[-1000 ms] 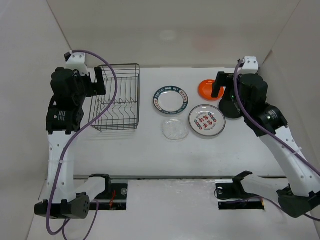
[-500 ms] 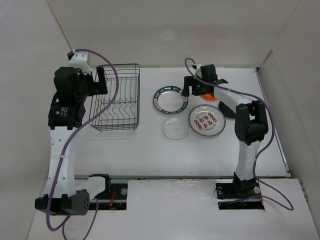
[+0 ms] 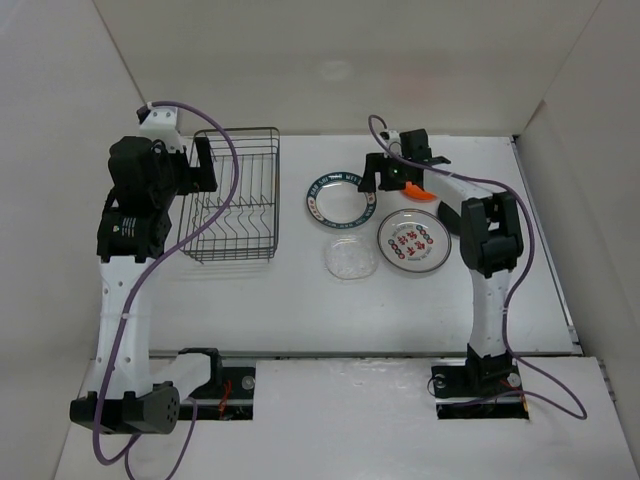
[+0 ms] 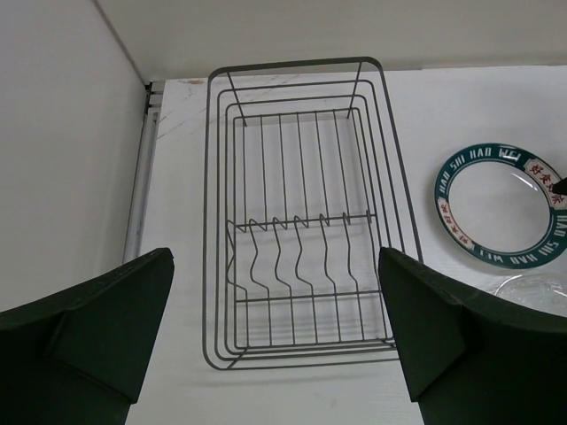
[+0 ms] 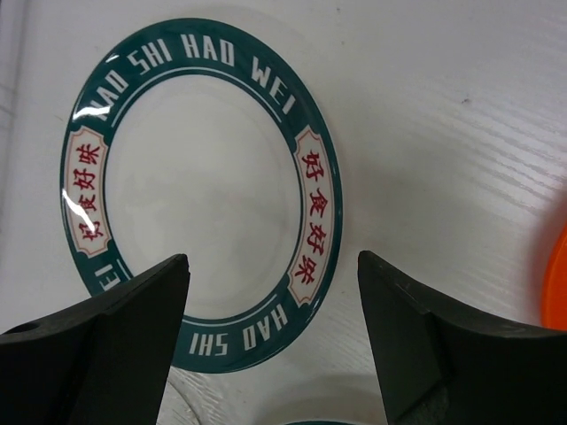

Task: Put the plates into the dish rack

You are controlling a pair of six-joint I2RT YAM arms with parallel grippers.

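Observation:
The empty black wire dish rack (image 3: 232, 195) stands at the back left, also seen in the left wrist view (image 4: 301, 221). The green-rimmed plate (image 3: 340, 200) lies flat right of it, the clear glass plate (image 3: 350, 258) in front, and the red-marked plate (image 3: 412, 240) further right. The orange plate (image 3: 424, 194) and black plate (image 3: 448, 215) are partly hidden by my right arm. My right gripper (image 3: 381, 178) is open and empty, hovering over the green plate's right rim (image 5: 314, 204). My left gripper (image 3: 203, 165) is open and empty above the rack's left side.
White walls close the table at the back and both sides. The rack sits near the left wall (image 4: 62, 177). The orange plate's edge (image 5: 558, 274) shows at the right of the right wrist view. The arm bases stand at the near edge.
My right arm has swung left from over the black and orange plates to the green plate's right rim. The left arm has barely moved. The plates lie where they were.

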